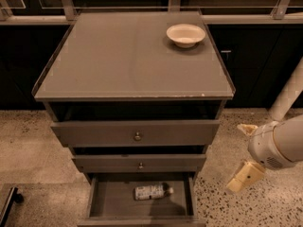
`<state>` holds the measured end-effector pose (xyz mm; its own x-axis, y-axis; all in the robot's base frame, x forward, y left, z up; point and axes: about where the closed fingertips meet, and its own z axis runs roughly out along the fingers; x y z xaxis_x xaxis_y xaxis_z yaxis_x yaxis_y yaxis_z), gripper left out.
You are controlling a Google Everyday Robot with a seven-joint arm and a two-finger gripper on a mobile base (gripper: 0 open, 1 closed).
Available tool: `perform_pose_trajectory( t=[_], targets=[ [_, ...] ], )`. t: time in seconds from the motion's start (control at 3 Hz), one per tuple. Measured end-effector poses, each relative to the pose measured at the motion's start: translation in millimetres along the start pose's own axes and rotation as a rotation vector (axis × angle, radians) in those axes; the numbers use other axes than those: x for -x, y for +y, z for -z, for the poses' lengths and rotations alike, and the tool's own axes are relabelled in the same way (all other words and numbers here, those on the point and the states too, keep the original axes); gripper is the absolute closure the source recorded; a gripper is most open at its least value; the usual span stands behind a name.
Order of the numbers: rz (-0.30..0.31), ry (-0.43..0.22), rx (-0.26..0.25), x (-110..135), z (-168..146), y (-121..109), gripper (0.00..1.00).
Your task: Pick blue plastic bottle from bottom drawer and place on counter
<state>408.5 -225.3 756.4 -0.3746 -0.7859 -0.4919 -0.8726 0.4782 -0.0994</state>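
The blue plastic bottle [152, 191] lies on its side in the open bottom drawer [113, 203], cap pointing right. The grey counter [123, 56] tops the cabinet. My gripper [236, 156] hangs to the right of the cabinet, at about the height of the middle drawer, above and to the right of the bottle. Its cream fingers [245, 176] are spread apart and hold nothing.
A cream round bowl [185, 34] stands at the counter's back right corner. Two knobbed drawers [137, 136] sit slightly pulled out above the bottom one. Speckled floor [28, 145] surrounds the cabinet. A dark bar [8, 205] is at lower left.
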Motion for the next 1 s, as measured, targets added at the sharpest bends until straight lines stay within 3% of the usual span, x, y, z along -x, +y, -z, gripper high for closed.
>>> perform_pose_trajectory(
  t=[0.33, 0.67, 1.0],
  targets=[
    [-0.022, -0.022, 0.004, -8.6, -6.0, 8.2, 0.00],
    [-0.114, -0.074, 0.040, -50.8, -47.3, 21.8, 0.00],
    [-0.201, -0.180, 0.092, -88.0, -109.0, 36.6, 0.00]
  ],
)
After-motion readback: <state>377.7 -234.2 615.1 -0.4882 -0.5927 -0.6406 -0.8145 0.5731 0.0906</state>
